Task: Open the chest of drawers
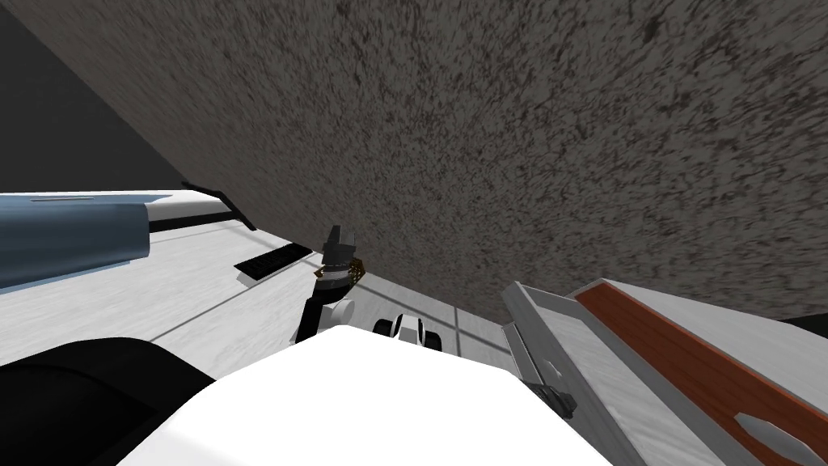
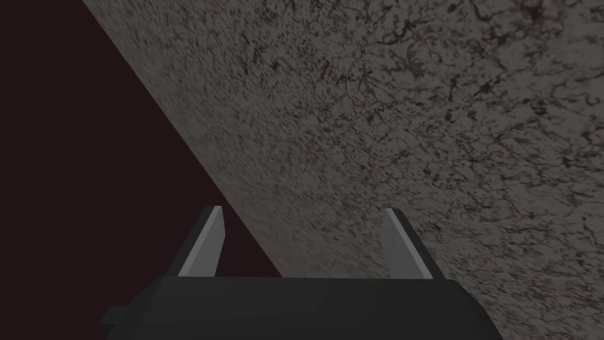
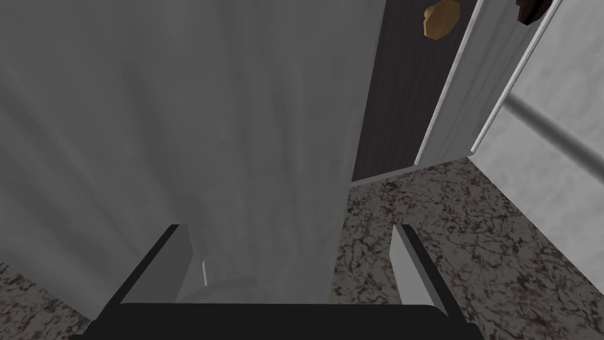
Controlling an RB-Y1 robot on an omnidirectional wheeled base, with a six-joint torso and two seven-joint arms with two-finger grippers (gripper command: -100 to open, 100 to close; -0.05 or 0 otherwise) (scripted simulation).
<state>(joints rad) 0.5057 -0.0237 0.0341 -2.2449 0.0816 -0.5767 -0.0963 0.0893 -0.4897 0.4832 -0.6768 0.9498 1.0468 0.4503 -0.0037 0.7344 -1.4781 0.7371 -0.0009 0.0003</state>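
Head view is mostly wall: a speckled grey-brown stone-look wall (image 1: 525,146) with dark veining, running on a slant to a white streaky floor with thin seams (image 1: 162,291). On that floor stand a smooth slate-blue piece of furniture and a small black slotted thing (image 1: 271,260). The light grey chest of drawers (image 1: 671,348) sits low on my right, boxy, with a long red-brown wood-grain panel and a pale lozenge-shaped handle (image 1: 764,429). I can't tell whether any drawer is pulled out. The left gripper (image 1: 340,235) points toward the bare speckled wall near the middle. In the left wrist view, the left gripper (image 2: 304,212) has its thin blades spread wide with nothing in them, facing the speckled wall and a black area (image 2: 88,177) past its edge. In the right wrist view, the right gripper (image 3: 292,233) is spread just as wide and empty, close up to a flat pale grey surface (image 3: 177,118) with faint streaks. Beyond it are a dark wood-grain panel (image 3: 389,118) with a brass octagonal knob (image 3: 441,18), and a flat grey seam in the white floor.
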